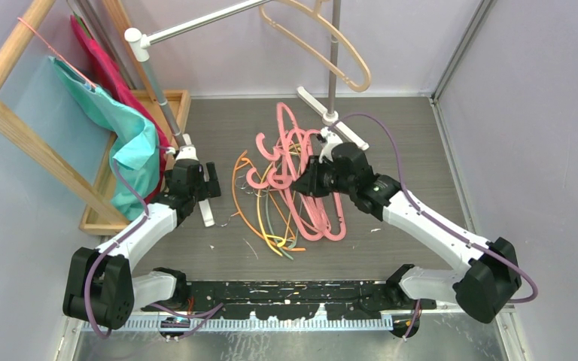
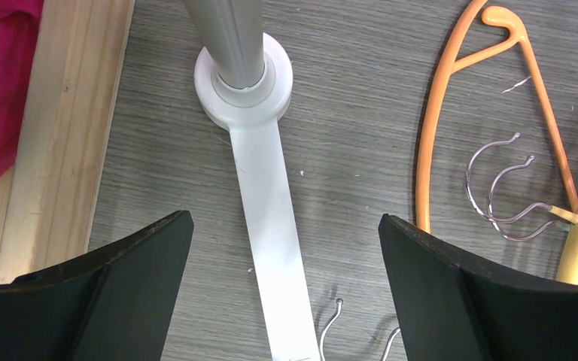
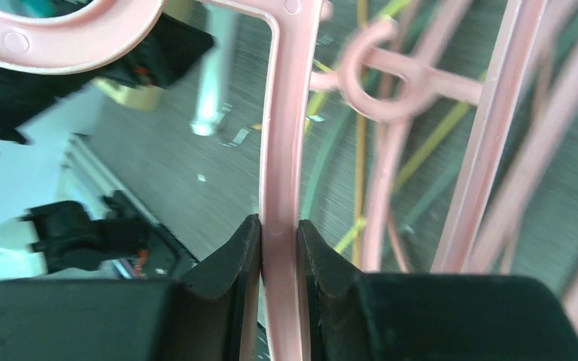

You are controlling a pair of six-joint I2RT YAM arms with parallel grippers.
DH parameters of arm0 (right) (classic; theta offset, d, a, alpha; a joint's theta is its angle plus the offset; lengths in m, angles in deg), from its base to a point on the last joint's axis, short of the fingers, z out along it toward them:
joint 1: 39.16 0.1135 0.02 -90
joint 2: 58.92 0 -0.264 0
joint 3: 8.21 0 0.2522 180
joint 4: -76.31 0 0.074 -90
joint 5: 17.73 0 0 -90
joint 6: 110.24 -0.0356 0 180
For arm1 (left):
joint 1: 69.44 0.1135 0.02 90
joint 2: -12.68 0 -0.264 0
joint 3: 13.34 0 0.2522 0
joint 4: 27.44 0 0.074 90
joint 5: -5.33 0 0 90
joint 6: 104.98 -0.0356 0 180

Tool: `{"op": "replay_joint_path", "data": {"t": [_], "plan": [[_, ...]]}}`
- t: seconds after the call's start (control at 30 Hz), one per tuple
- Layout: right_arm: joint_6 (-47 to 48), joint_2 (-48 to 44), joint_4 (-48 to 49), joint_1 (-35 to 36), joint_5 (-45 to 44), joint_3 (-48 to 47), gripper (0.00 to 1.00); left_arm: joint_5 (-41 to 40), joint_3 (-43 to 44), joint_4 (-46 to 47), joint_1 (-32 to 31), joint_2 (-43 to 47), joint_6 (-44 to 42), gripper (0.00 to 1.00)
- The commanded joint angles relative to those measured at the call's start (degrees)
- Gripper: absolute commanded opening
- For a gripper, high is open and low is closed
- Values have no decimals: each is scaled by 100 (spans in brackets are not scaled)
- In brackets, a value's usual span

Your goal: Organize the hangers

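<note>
The right gripper [image 3: 278,226] has its jaws closed tight on the straight bar of a thick pink hanger [image 3: 282,113], over the middle of the pile of hangers [image 1: 286,195] lying on the table. From the look of it, the job now is to get that one hanger out of the tangle. Other pink loops and thin yellow and green ones cross right under it, so I'd lift slowly and straight up. I'd keep the squeeze firm and stop if a neighbour rides up with it. The sensible goal is the silver rail [image 1: 211,21] beyond the pile, where a beige hanger [image 1: 346,53] hangs, its hook out of view. The left gripper [image 2: 286,226] hovers just left of the pile, spread wide and holding nothing. It is over the stand's white foot [image 2: 271,203], with a thin orange hanger [image 2: 429,150] on its pile side. It could pin down any strays. Further left of the pile sits a wooden tray [image 1: 101,224]. A teal cloth [image 1: 132,143] and a magenta cloth [image 1: 109,68] drape down into it, the teal one from a thin pink hanger.
</note>
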Motion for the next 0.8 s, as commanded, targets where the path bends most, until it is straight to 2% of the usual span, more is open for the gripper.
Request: {"op": "replay_joint_path", "data": {"t": [0.0, 0.13, 0.5, 0.77], "plan": [[-466, 407, 1270, 17, 1148, -867, 1, -77, 18, 183, 6, 134, 54, 98], [-863, 1109, 2029, 15, 1593, -1868, 1, -74, 35, 193, 12, 119, 53, 98], [-2046, 3286, 3193, 1, 1870, -5111, 1, -77, 63, 194, 8, 55, 40, 98], [-2565, 4206, 3329, -164, 1621, -6096, 1, -74, 25, 211, 11, 125, 36, 98]]}}
